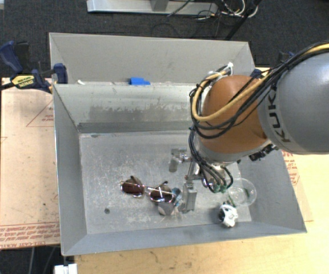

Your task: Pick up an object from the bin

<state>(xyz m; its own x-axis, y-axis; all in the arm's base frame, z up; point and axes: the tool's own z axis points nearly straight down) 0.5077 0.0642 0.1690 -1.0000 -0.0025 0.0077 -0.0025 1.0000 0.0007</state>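
Observation:
My gripper (183, 179) hangs low over the bin floor, right of the middle, under the arm's orange dome. Its two grey fingers stand apart, one (177, 159) farther back and one (188, 198) nearer the front, so it is open. A pair of sunglasses (147, 190) with brown lenses lies on the floor just left of the nearer finger, and its right lens end touches or almost touches that fingertip. I see nothing between the fingers.
A clear glass cup (242, 194) lies on its side to the right of the gripper, partly under the arm's cables. A small white and black thing (227, 215) sits near the front right wall.

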